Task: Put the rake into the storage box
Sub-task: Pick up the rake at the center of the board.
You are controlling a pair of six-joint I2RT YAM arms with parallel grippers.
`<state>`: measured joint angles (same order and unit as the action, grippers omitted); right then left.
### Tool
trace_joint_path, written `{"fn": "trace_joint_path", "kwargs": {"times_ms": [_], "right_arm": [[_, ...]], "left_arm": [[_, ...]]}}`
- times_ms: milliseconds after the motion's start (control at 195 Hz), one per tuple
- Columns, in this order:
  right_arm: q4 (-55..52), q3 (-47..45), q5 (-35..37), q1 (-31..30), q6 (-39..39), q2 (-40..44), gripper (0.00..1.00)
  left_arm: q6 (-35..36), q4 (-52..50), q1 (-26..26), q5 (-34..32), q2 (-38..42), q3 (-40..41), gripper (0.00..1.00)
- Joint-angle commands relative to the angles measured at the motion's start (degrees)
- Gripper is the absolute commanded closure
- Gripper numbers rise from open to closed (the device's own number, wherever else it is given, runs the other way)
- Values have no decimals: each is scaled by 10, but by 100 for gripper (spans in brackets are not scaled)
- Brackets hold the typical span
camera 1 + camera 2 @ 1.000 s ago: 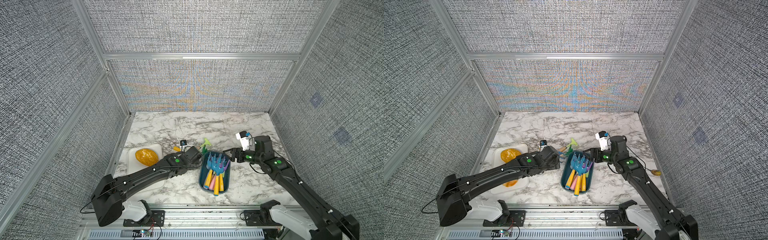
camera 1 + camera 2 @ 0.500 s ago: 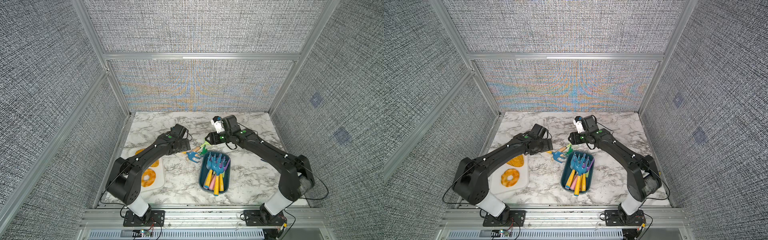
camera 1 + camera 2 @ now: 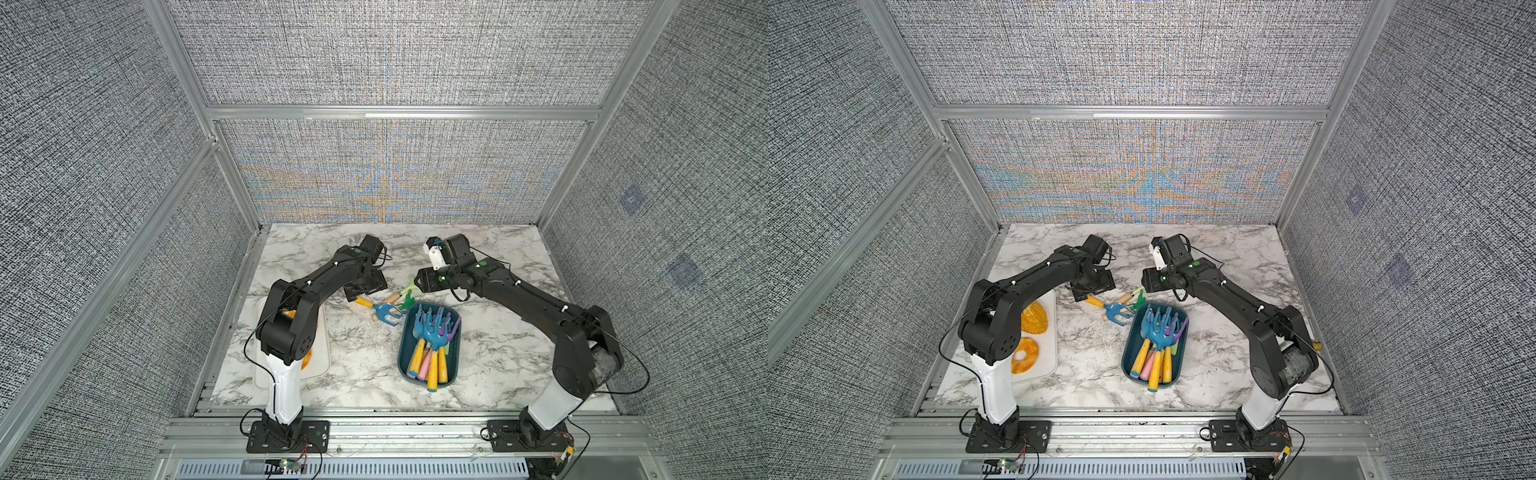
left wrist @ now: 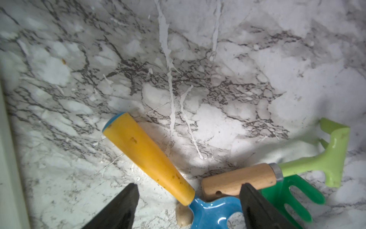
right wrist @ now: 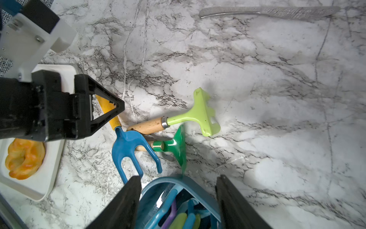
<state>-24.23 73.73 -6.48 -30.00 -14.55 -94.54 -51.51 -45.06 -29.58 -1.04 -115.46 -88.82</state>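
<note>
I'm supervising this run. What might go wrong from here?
The open left gripper sits over the blue rake, but the light green rake has its wooden handle against it, so a grab may catch both. The storage box is already piled with rakes; another could slide off. The right gripper hovers close, risking a clash.

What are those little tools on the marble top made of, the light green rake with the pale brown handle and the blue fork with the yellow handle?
Light green rake: glossy head, likely painted metal; handle shows wood grain, joined by a shiny metal collar.
Blue fork: glossy head, enamelled metal or plastic, hard to tell; yellow handle looks like smooth, speckled plastic.
</note>
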Motion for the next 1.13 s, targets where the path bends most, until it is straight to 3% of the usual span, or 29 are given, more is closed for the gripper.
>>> {"fn": "trace_joint_path", "kwargs": {"times_ms": [0,277,472,513,569,743,789,974,1122], "right_arm": [[5,-24,3,-1,-7,24,34],[8,-87,3,1,-7,104,35],[8,-116,3,5,-6,153,35],[8,-121,2,6,-6,161,35],[10,-127,1,6,-6,171,35],[14,-147,-2,8,-10,197,35],[14,-151,-5,8,-11,204,35],[22,-164,-18,8,-18,233,35],[35,-177,-40,9,-21,265,35]], "left_arm": [[-80,-8,2,-7,-17,-3,17],[-185,11,10,-6,-61,1,29],[-209,16,9,-12,-82,-7,45],[-210,19,8,-13,-85,-9,54],[-214,13,9,-21,-88,-15,58],[-214,-10,10,-52,-73,-38,85],[-208,-20,10,-61,-69,-53,97],[-159,-58,10,-106,-30,-109,100],[-69,-44,9,-126,41,-101,100]]}}
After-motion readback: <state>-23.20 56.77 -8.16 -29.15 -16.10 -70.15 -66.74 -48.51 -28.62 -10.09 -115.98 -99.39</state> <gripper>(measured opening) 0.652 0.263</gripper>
